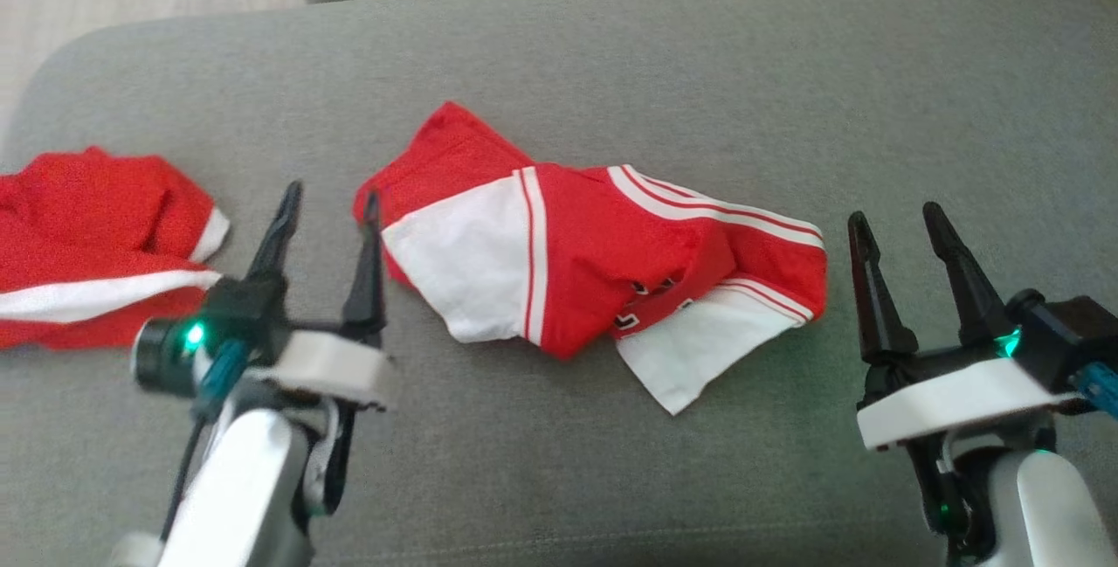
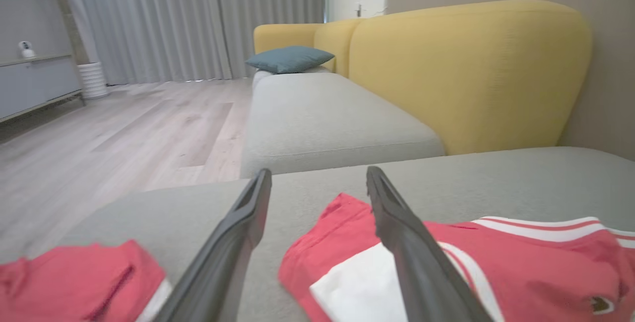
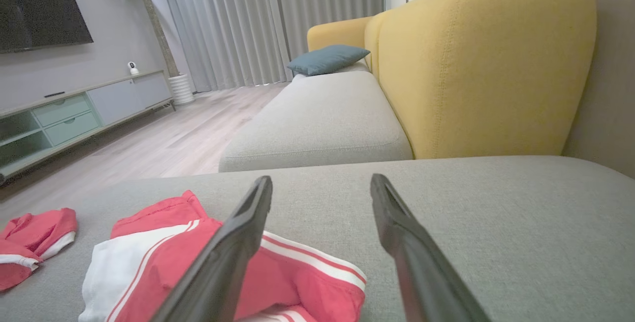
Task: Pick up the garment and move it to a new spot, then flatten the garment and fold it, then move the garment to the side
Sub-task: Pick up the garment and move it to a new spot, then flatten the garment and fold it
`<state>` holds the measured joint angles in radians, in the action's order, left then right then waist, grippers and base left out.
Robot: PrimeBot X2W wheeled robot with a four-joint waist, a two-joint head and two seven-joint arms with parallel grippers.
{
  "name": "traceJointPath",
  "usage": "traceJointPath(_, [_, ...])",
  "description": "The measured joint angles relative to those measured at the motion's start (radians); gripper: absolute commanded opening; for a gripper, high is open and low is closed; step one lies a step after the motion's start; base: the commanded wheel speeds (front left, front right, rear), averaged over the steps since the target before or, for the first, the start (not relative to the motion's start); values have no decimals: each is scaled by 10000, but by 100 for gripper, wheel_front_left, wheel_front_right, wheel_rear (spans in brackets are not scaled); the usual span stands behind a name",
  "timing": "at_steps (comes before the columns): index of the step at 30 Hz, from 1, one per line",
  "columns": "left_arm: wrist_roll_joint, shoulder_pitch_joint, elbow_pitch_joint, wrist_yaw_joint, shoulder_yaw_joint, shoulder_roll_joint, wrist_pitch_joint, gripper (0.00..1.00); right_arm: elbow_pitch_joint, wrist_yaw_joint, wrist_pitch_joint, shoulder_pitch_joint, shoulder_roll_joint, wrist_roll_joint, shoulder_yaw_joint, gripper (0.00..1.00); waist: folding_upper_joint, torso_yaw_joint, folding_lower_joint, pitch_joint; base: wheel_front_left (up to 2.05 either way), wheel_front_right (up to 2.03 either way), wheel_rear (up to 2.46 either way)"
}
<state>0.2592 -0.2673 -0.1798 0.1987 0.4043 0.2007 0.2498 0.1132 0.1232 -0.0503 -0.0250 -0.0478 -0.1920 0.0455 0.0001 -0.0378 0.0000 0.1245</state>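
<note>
A crumpled red and white garment (image 1: 594, 270) lies on the middle of the grey sofa seat (image 1: 611, 69). My left gripper (image 1: 334, 193) hovers just left of it, open, with its right finger over the garment's left edge and nothing held. In the left wrist view the garment (image 2: 496, 262) spreads under and to the right of my left gripper (image 2: 320, 173). My right gripper (image 1: 895, 213) stands open just right of the garment, apart from it. In the right wrist view the garment (image 3: 163, 242) lies to the left, behind the left finger of my right gripper (image 3: 322, 180).
A second red and white garment (image 1: 96, 244) lies bunched at the seat's left end. Past the seat stand another grey seat section (image 3: 317, 123), a yellow backrest (image 3: 486, 64) and a teal cushion (image 3: 327, 59). Wooden floor (image 2: 124, 128) and a low cabinet (image 3: 74, 113) lie to the left.
</note>
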Motion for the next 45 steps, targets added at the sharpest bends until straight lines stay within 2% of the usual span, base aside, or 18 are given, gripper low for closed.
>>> traceJointPath(7, [77, 1135, 625, 169, -602, 209, -2, 100, 132, 0, -117, 217, 0, 19, -17, 100, 0, 413, 0, -269, 0, 0, 0])
traceJointPath(17, [-33, 2017, 1064, 209, -552, 224, -2, 100, 198, 0, -343, 753, 2, 86, -194, 100, 0, 480, 0, -589, 0, 0, 0])
traceJointPath(45, [-38, 2033, 848, 211, -284, 347, -2, 100, 123, 0, -709, 957, 6, 88, -174, 100, 0, 526, 0, -589, 0, 0, 0])
